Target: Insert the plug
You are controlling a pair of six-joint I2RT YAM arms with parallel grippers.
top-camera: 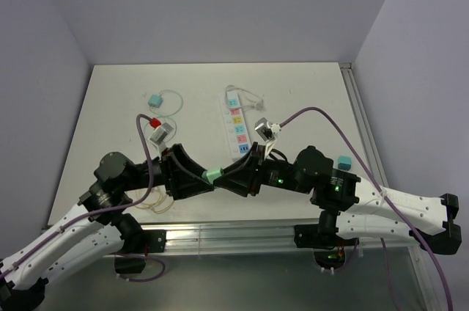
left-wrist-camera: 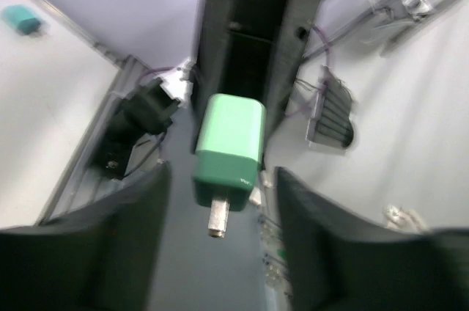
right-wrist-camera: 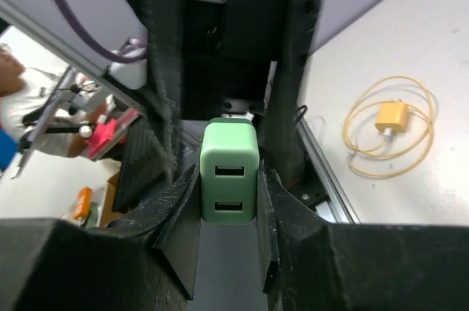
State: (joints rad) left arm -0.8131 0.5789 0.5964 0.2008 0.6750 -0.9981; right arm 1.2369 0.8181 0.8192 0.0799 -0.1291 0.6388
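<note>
A mint-green, smooth plastic plug block [right-wrist-camera: 229, 151] with rounded corners is sitting clamped between the two black, scuffed fingers of the right hand [right-wrist-camera: 229, 197], which is squeezing its flat sides. Its face is showing two rectangular USB ports [right-wrist-camera: 229, 172], one stacked above the other. From the opposite end, one dull metal prong [left-wrist-camera: 218, 217] is sticking out toward the left hand [left-wrist-camera: 221, 186]. That hand is standing released: its two dark fingers [left-wrist-camera: 132, 230] are spreading to either side of the block and touching nothing.

The block is hanging in the air between the two hands, above the near part of the matte white surface [top-camera: 308, 91], well apart from the long white power strip [top-camera: 234, 126]. The strip is lying lengthwise toward the far edge and carrying a row of small coloured labels.

Two teal, boxy plugs are lying on the surface: one with a looping white cable [top-camera: 155, 100] left of the strip, the other [top-camera: 344, 161] near the right edge. One small yellow plug [right-wrist-camera: 392, 116] is resting inside its coiled yellow cable.
</note>
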